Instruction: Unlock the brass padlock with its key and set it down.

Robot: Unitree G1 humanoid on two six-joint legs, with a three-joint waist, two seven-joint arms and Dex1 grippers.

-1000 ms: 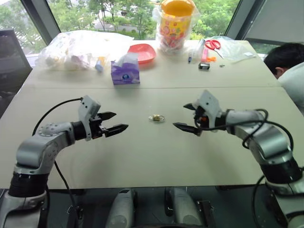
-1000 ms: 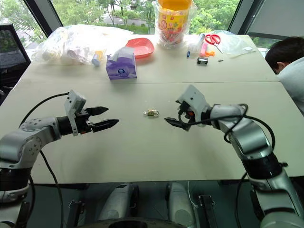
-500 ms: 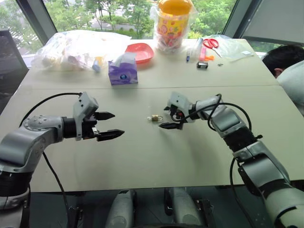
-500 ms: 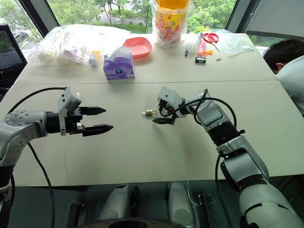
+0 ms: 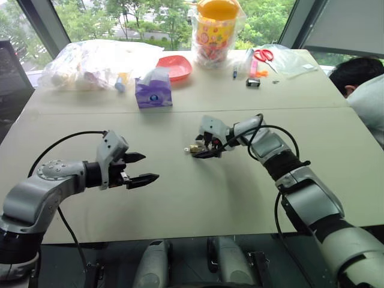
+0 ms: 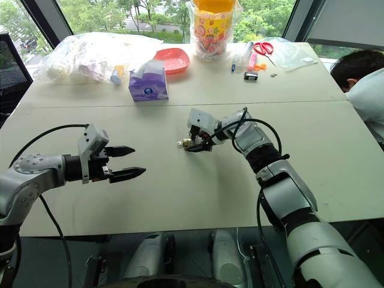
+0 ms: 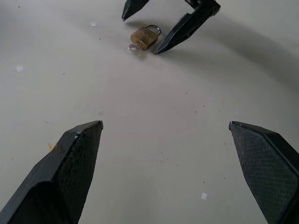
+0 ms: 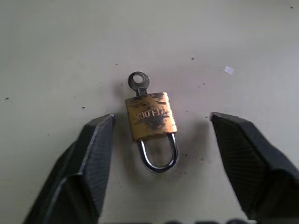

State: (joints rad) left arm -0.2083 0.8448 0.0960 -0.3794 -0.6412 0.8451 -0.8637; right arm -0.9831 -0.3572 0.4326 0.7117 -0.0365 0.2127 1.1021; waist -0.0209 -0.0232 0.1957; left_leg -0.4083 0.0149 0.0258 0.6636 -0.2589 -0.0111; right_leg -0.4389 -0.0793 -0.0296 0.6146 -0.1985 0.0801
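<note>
One brass padlock (image 8: 151, 116), lying flat near the middle of the tabletop (image 5: 198, 204), shackle closed as far as I can see; one key (image 8: 138, 83) sticking out of the body end opposite the shackle, round head visible. Two grippers: right gripper (image 8: 159, 135) is down at the lock with a finger on either side of it, jaws partly apart, neither finger touching the brass in the right wrist view, so nothing is held. Left gripper (image 5: 140, 168) hovers above the tabletop well to the left of the lock, jaws wide, empty. Nothing lies between the left gripper and the lock, just bare surface with a few small specks. Far edge clutter, all well apart from the lock: one purple tissue box (image 5: 153, 94), one red dish (image 5: 176, 66), one large clear plastic bag (image 5: 96, 62) with mixed small items inside that I can't make out, one patterned container with an orange lid (image 5: 216, 30) wrapped in clear plastic, one pair of red-handled scissors (image 5: 262, 55), plus a few small pens and bits beside them. One person (image 5: 360, 84) at the right edge of the tabletop, dark hair, light top.
</note>
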